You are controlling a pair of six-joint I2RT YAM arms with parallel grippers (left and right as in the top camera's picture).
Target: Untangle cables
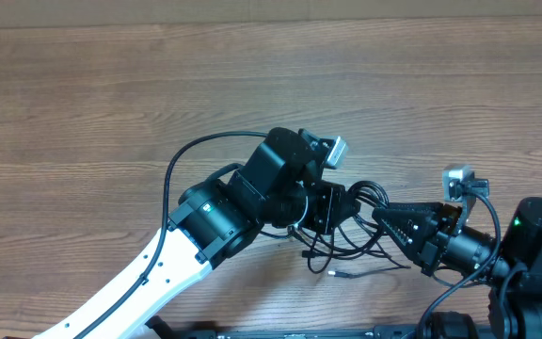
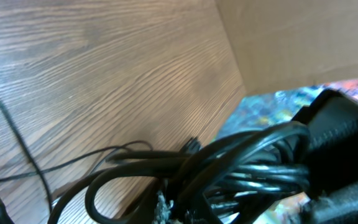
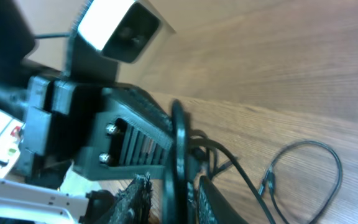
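Note:
The cables (image 1: 360,240) are a tangle of thin black cords held up above the wooden table between my two grippers, with a silver-tipped plug (image 1: 336,274) lying loose at the front. My left gripper (image 1: 332,209) is shut on a bundle of looped cords, which fills the left wrist view (image 2: 247,168) right at the jaws (image 2: 185,214). My right gripper (image 1: 384,218) meets the tangle from the right. In the right wrist view its fingers (image 3: 176,193) are slightly open around one upright loop (image 3: 178,134). A loose cord with a small plug (image 3: 267,183) curls on the table behind.
The left arm's thicker black cable (image 1: 172,179) arcs over the table to the left of the tangle. The left gripper's body (image 3: 135,143) stands close in front of the right fingers. The table's far edge (image 1: 271,21) runs along the top.

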